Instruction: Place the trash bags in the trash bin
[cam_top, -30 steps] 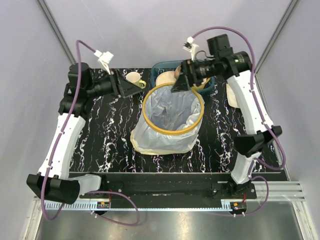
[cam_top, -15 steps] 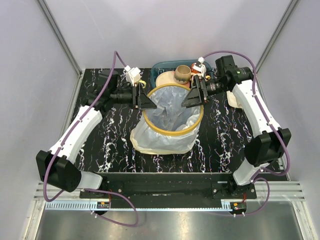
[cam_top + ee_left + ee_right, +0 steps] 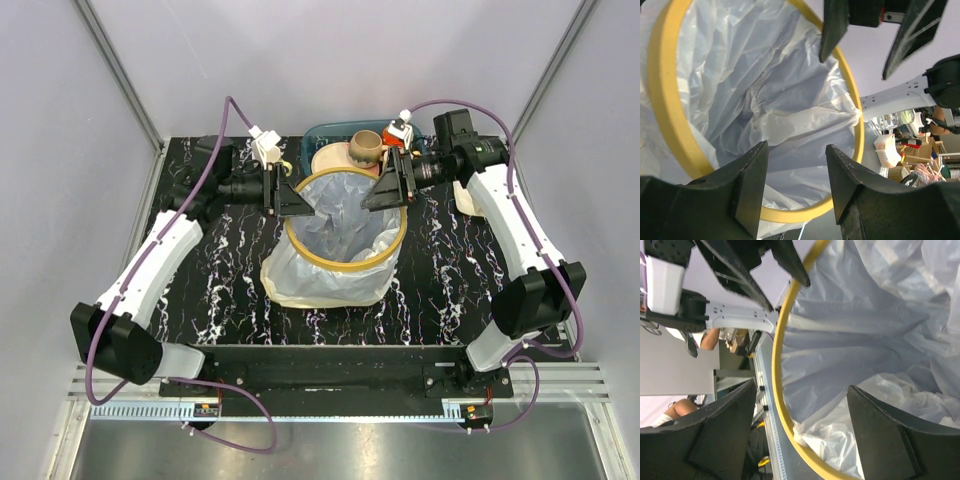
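Bag (image 3: 338,228) lines the bin (image 3: 345,267); left gripper (image 3: 300,197) and right gripper (image 3: 382,190), both spread and empty, hover over opposite rim edges.

Overhead; opposed wrist close-ups of trash bin (image 3: 670,120)

Left claw (image 3: 303,203) and right claw (image 3: 372,198) point inward, facing each other, jaws parted.

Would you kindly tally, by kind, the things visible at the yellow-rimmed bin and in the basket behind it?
Trash bin: 1
Trash bag lining it: 1
Teal basket: 1
Tan mug: 1
Cream plate: 1
Red-orange item: 1
Total: at least 6
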`<state>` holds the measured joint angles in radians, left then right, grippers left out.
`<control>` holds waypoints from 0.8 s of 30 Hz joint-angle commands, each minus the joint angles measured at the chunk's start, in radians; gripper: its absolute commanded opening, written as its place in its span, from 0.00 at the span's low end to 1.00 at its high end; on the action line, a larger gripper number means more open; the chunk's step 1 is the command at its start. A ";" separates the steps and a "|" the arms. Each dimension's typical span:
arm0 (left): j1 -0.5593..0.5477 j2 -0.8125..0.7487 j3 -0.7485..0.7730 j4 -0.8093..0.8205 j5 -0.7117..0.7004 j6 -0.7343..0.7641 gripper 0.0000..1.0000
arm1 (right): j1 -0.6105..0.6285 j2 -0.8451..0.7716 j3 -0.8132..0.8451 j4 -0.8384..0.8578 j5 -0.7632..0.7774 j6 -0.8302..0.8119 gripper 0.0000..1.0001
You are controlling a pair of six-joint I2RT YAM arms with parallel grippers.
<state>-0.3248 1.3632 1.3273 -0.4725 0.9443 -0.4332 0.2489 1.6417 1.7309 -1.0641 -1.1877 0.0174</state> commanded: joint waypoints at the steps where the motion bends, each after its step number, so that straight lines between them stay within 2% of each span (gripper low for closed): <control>1: -0.034 -0.090 0.070 0.126 0.108 0.025 0.56 | 0.004 -0.069 0.062 0.243 -0.015 0.244 0.83; 3: -0.083 -0.136 0.062 0.172 0.108 0.027 0.58 | 0.007 -0.085 0.052 0.425 -0.004 0.403 0.83; 5: -0.132 -0.162 0.029 0.237 0.126 -0.005 0.59 | 0.012 -0.079 0.039 0.528 0.017 0.493 0.83; 6: -0.193 -0.168 0.014 0.259 0.126 -0.013 0.59 | 0.029 -0.076 0.036 0.606 0.032 0.545 0.84; 9: -0.310 -0.181 -0.045 0.353 0.088 -0.036 0.59 | 0.075 -0.031 0.044 0.712 0.114 0.639 0.84; 13: -0.391 -0.182 -0.132 0.523 0.028 -0.125 0.60 | 0.118 0.030 0.022 0.895 0.195 0.829 0.83; 16: -0.427 -0.214 -0.226 0.661 -0.051 -0.137 0.63 | 0.135 0.072 0.022 0.999 0.217 0.926 0.83; 17: -0.428 -0.228 -0.247 0.743 -0.083 -0.183 0.64 | 0.136 0.081 0.018 1.027 0.220 0.947 0.83; 24: -0.448 -0.220 -0.367 0.893 -0.176 -0.357 0.69 | 0.139 0.125 -0.031 1.133 0.206 1.067 0.83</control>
<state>-0.7601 1.1679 0.9955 0.1997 0.8490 -0.6727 0.3836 1.7603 1.7157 -0.0803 -0.9825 0.9718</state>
